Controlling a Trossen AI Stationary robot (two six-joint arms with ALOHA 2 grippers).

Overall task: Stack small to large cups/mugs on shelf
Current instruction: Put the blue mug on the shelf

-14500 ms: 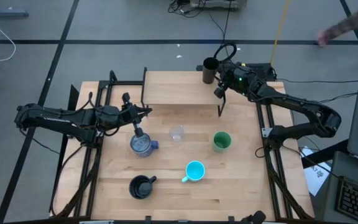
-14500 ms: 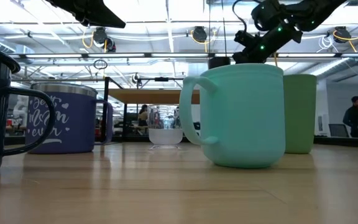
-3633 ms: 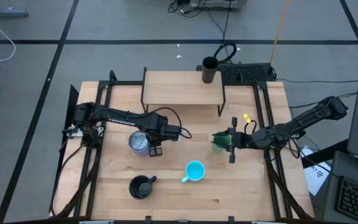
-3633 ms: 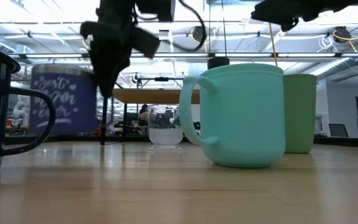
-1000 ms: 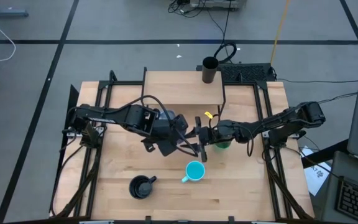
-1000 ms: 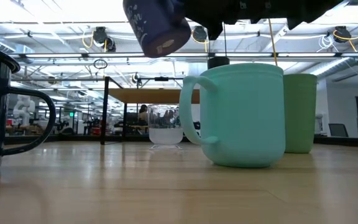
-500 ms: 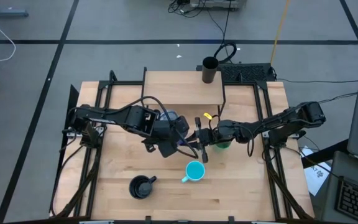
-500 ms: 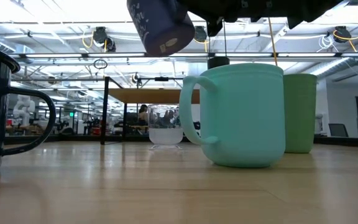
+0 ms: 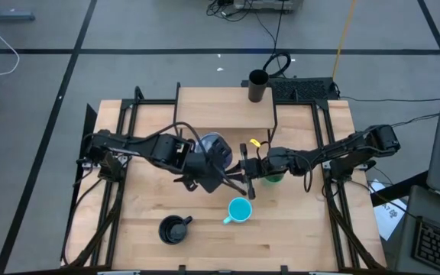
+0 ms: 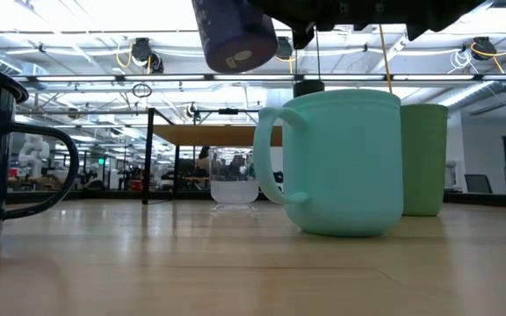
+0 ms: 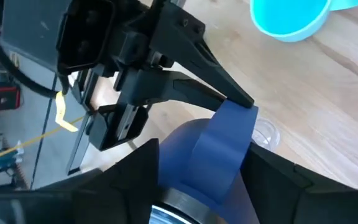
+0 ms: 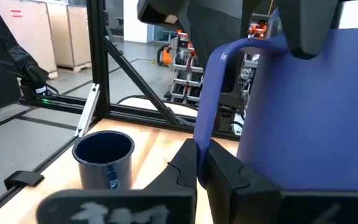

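The blue-purple mug [image 9: 214,147] has risen, left hand [image 9: 205,164] open around it; right hand [image 9: 244,169] pinches its handle.

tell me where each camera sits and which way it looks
High: above, straight down on table, both arms, shelf.
Low: tabletop height, level past cyan mug; blue mug aloft.
Left wrist: on left arm; its fingers around blue mug, right end effector at the handle.
Right wrist: on right arm; fingers at handle, dark mug beyond.
All share the blue mug.
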